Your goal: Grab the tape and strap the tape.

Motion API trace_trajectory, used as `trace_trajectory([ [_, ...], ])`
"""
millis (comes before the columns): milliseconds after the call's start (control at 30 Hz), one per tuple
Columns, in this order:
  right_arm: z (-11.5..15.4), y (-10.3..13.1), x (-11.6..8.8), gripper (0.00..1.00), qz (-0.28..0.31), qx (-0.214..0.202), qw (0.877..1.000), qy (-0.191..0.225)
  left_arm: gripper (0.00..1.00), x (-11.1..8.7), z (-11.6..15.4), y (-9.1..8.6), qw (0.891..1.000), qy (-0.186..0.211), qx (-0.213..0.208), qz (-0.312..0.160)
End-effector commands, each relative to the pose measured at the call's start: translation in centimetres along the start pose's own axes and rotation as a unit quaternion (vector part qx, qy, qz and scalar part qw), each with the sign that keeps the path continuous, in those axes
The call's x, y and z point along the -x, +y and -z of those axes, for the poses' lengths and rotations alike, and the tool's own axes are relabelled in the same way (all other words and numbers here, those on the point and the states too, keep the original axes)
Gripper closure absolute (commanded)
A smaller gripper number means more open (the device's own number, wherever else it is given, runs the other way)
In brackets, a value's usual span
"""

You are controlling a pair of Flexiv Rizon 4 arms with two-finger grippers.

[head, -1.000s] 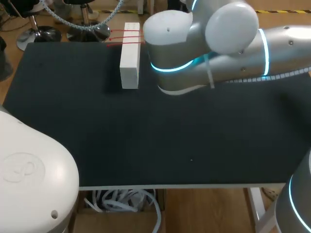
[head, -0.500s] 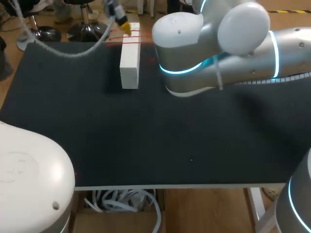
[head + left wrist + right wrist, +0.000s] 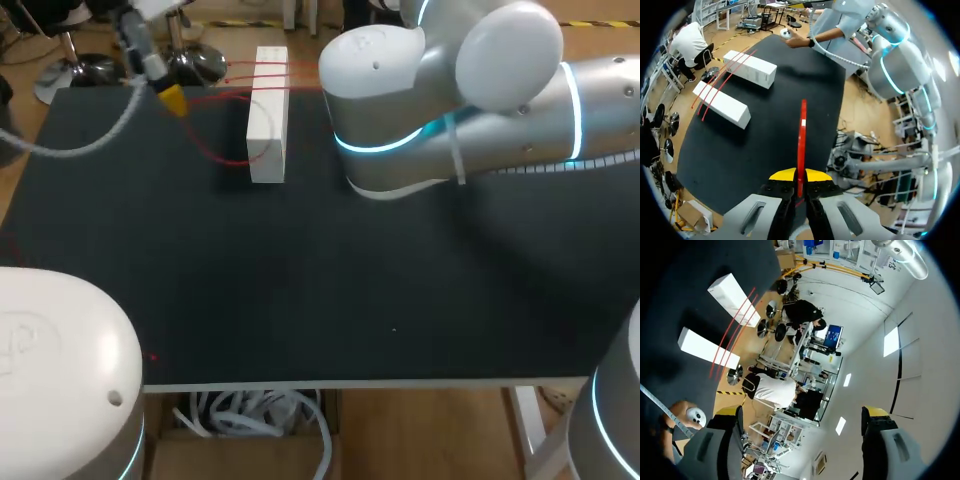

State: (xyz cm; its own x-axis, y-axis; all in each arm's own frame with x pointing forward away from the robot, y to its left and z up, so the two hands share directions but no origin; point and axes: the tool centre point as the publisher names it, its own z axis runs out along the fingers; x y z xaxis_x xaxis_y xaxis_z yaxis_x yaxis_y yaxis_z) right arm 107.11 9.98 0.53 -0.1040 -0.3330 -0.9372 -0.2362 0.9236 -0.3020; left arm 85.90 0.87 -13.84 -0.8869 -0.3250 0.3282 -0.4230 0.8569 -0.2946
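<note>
At the far left of the black surface (image 3: 300, 280), the left fingers (image 3: 784, 175) are pressed together on a strand of red tape (image 3: 801, 140). The strand runs straight ahead from between their yellow tips. Seen from above, the tape sags in a slack loop across the surface before it reaches a long white box (image 3: 267, 130). More red strands cross the far end of that box.

The left wrist view shows a second white box (image 3: 751, 68) lying beside the first but apart from it, with the strands spanning both. From above, this second box is hidden behind the right arm (image 3: 450, 100), which comes in from the right and hangs over the far middle of the surface. The right fingers (image 3: 729, 411) are spread wide and hold nothing — the two boxes lie off to one side of them.

The step in hand looks like drawing the pinched strand out so it can be strapped over the boxes. To do it well:
- The pinch should be firm.
- The pull should be slow and even until the loop is taken up.
- The line of pull should follow the strands already laid, so the tape lies flat and not twisted.

A sharp tug could drag or tip the nearer box — the free right fingers might steady it.
</note>
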Motion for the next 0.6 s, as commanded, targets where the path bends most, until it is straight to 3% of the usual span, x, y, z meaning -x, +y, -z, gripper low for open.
trace_trajectory([
  [33,0.2,-0.3,0.2,0.00,0.001,0.005,1.000,0.003,1.00,1.0,0.7,3.3,1.000,0.007,-0.012,-0.008],
  [367,0.2,-0.3,0.2,0.00,0.001,0.005,1.000,0.003,1.00,4.8,3.0,8.5,1.000,0.007,0.009,-0.021],
  [567,0.2,-0.3,0.2,0.00,0.001,0.005,1.000,0.003,1.00,6.1,3.8,11.0,1.000,0.004,0.006,-0.015],
  [600,0.2,-0.3,0.2,0.00,0.001,0.005,1.000,0.003,0.86,6.2,3.9,11.1,1.000,0.004,0.006,-0.015],
])
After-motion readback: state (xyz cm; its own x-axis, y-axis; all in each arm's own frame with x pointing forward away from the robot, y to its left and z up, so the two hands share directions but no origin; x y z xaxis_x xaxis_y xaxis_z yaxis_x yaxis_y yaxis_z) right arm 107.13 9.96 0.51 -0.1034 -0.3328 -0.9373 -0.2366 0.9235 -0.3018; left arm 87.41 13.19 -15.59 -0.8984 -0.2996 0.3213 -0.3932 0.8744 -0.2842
